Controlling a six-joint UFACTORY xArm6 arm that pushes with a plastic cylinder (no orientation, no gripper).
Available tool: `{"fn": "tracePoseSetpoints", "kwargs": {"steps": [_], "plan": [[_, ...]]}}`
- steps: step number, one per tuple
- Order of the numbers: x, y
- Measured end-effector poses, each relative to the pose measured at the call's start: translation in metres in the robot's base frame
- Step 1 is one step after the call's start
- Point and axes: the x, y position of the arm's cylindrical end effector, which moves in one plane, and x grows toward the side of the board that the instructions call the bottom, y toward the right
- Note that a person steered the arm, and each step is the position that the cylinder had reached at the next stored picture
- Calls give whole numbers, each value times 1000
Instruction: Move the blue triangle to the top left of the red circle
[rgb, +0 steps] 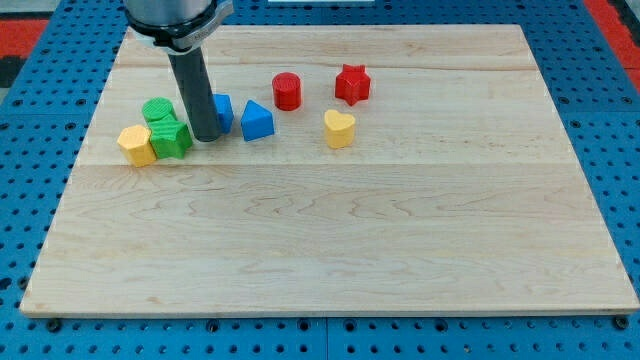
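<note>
The blue triangle (257, 121) lies on the wooden board (330, 240), left of and a little below the red circle (287, 91). My tip (207, 137) rests on the board left of the triangle, about a block's width from it. The rod partly hides a second blue block (222, 111), whose shape I cannot make out, just behind it.
A green block (171, 138), a green round block (157, 111) and a yellow block (136, 144) cluster left of my tip. A red star (352, 84) lies right of the red circle. A yellow heart (339, 128) lies below the star.
</note>
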Motion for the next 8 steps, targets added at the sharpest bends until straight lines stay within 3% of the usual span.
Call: {"fn": "tracePoseSetpoints", "kwargs": {"steps": [2,3,5,6,8], "plan": [[-44,-7],[-43,11],[27,45],[2,68],[-49,32]]}}
